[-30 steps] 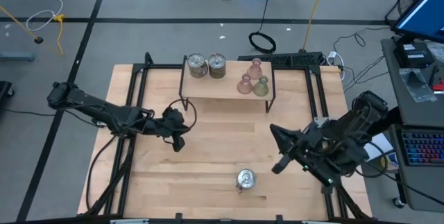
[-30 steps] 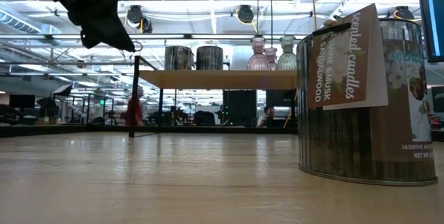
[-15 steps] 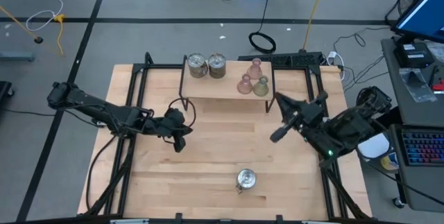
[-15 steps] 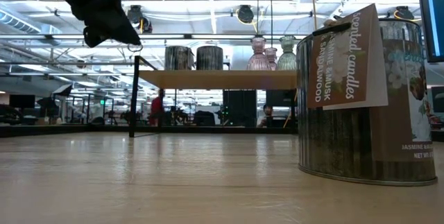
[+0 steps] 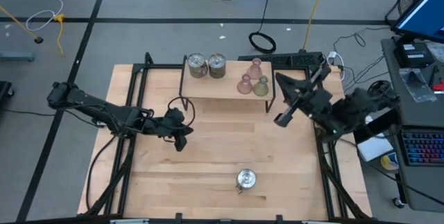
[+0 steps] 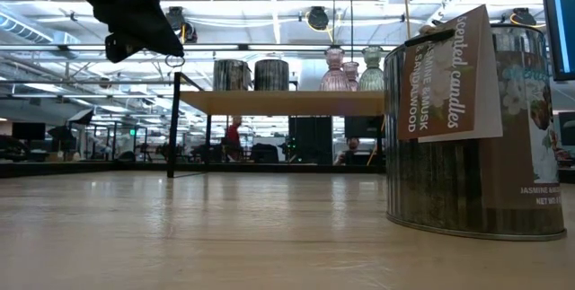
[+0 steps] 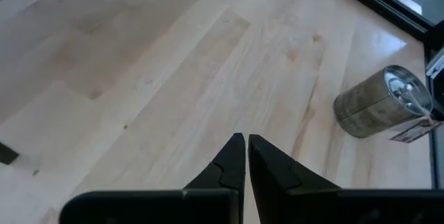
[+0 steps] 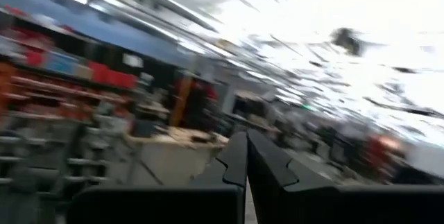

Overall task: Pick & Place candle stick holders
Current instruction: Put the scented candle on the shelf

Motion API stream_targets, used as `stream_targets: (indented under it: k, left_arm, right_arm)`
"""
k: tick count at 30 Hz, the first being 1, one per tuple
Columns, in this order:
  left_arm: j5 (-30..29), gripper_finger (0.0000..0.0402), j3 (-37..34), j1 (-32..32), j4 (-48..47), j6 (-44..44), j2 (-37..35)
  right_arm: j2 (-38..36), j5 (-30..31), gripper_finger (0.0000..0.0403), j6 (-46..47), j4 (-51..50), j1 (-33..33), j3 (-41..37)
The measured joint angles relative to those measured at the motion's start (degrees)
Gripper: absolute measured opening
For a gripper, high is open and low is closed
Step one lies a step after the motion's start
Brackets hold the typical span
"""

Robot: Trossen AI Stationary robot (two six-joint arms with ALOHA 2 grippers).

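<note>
- Left gripper (image 5: 180, 143), jaws clenched on nothing, hangs over the table (image 5: 208, 161) at mid-left.
- Right gripper (image 5: 280, 120), clenched and empty, sits at four o'clock of the shelf (image 5: 225, 89).
- One silver holder (image 5: 245, 178) lies at five o'clock from the left gripper; five holders (image 5: 225, 71) are on the shelf.

Bare table (image 5: 222, 148) around lone tin (image 5: 245, 178)

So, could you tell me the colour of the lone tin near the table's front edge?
Shiny silver tin, clearest from the left wrist.

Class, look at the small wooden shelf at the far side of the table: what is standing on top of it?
On the shelf stand two silver tins and three tinted glass holders, two pinkish, one olive-green. Their contents cannot be seen.
</note>
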Motion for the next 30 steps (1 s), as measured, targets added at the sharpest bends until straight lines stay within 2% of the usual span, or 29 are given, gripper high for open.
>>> stream_targets:
  k: [4,12,16,21,30]
  left_arm:
    - [0.0,0.0021,0.0,0.0,0.2,-1.8,0.0]
    - [0.0,0.0021,0.0,0.0,0.2,-5.7,0.0]
    - [0.0,0.0021,0.0,0.0,0.2,-6.7,0.0]
    - [0.0,0.0021,0.0,0.0,0.2,-7.1,0.0]
    - [-0.5,0.0021,0.0,0.0,0.2,-6.4,0.0]
  right_arm:
    - [-4.9,-11.2,0.0000,10.4,-13.2,-4.1,0.0]
    - [-8.2,-21.8,0.0000,29.4,-39.6,-12.0,0.0]
    - [-6.7,-30.7,0.0000,42.2,-51.8,-15.6,0.0]
    - [-3.3,-45.6,0.0000,59.1,-63.1,-19.2,0.0]
    - [4.5,-65.2,0.0000,83.7,-83.8,-19.3,0.0]
